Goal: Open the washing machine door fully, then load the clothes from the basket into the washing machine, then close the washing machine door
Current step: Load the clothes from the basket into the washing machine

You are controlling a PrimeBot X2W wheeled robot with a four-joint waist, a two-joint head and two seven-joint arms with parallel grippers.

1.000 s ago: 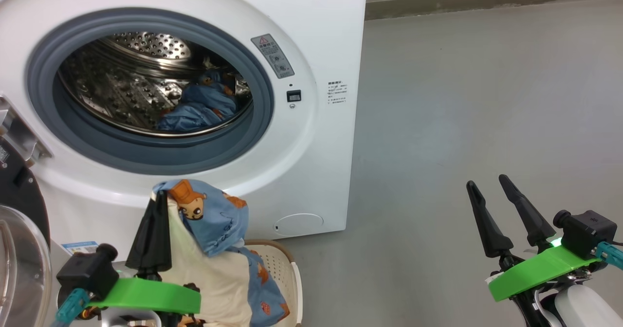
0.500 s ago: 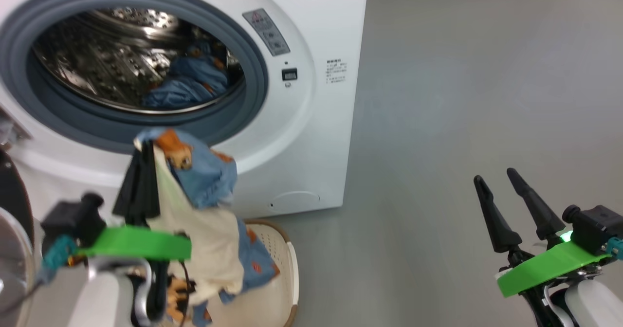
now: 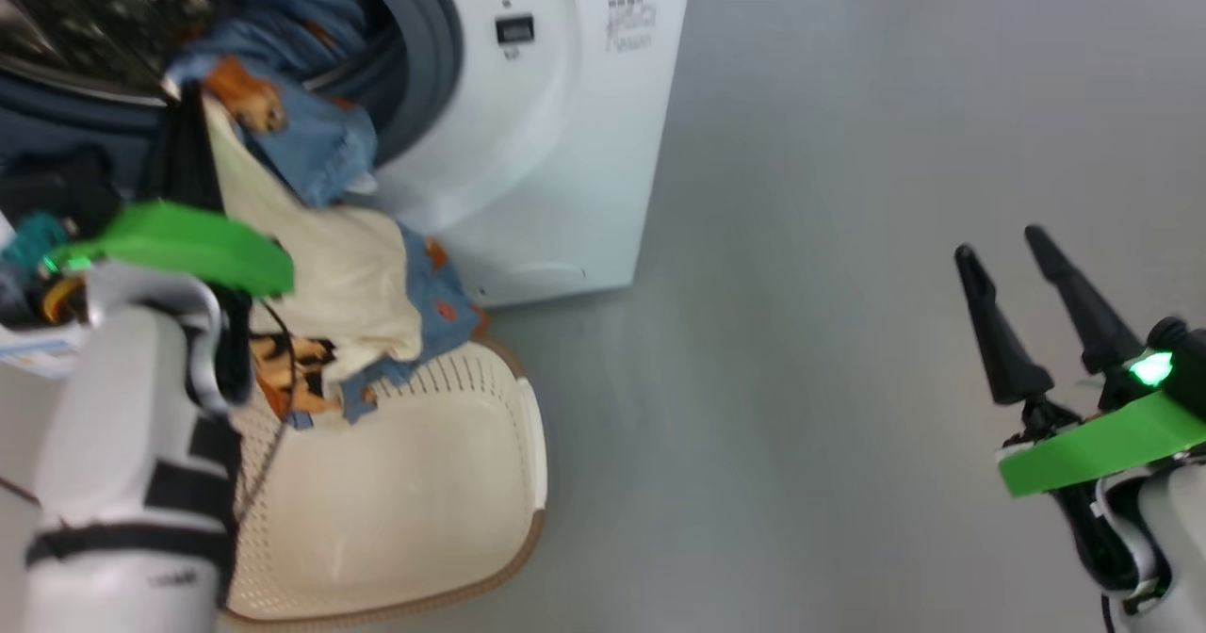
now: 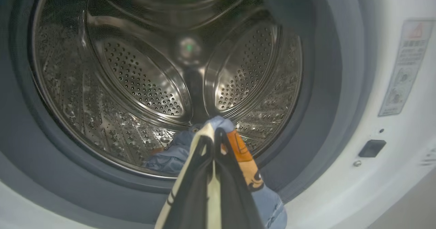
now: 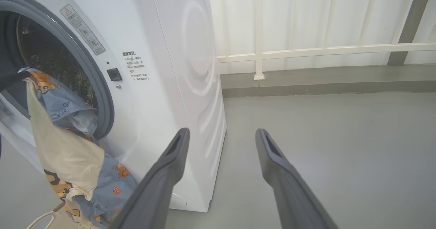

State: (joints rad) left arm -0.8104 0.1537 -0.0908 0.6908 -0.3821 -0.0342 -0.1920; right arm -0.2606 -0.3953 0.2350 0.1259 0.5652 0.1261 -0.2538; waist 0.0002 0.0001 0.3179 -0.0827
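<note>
Head view: my left gripper (image 3: 188,105) is clamped on the clothes (image 3: 320,256), a limp garment draping from the washing machine (image 3: 556,124) mouth down over the basket (image 3: 532,482). My right gripper (image 3: 999,247) hangs spread and empty, well apart.

Left wrist view: I pinch a fold before the drum (image 4: 143,79), where another garment lies.

Right wrist view: the cloth trails low. It looks light, soft and likely to snag, so a bunched fold seems the best hold.
</note>
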